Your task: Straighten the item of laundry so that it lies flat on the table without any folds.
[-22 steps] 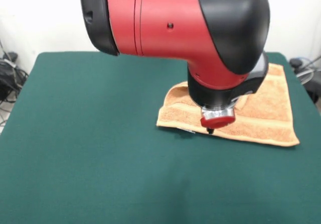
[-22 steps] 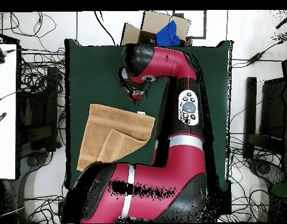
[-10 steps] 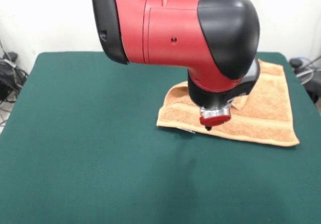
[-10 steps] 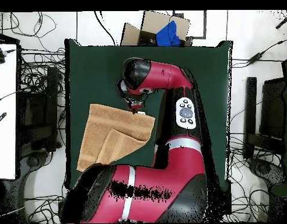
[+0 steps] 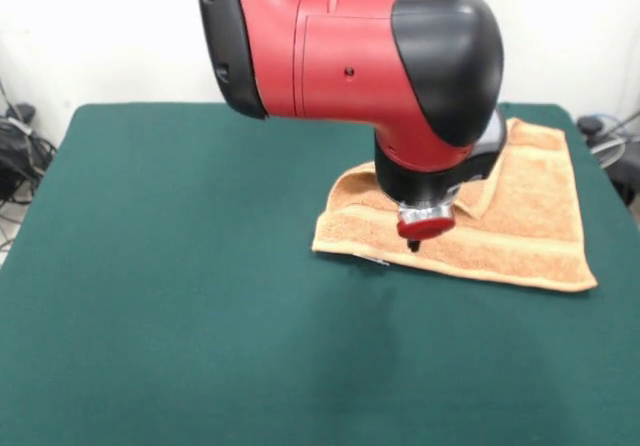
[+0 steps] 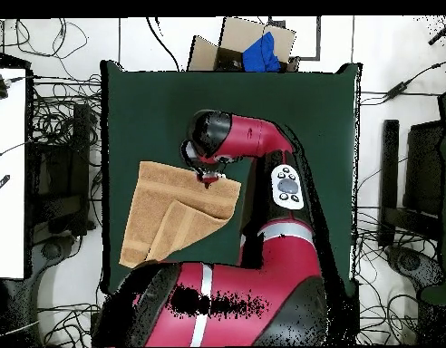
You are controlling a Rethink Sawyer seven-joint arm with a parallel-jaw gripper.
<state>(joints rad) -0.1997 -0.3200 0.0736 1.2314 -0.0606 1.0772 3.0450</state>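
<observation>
The gripper (image 5: 414, 246) hangs low over the orange-tan hand towel (image 5: 520, 221), near its front edge; whether its fingers are apart cannot be told. The towel lies at the green table's (image 5: 180, 266) three o'clock side, a corner folded over, the fold lying toward twelve o'clock from the gripper.

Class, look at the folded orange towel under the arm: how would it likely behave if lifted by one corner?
The towel is probably floppy: one corner already lies folded over the rest. Its terry pile looks grippy, so it would likely drag rather than slide on the cloth-like table. It seems light and not fragile.
</observation>
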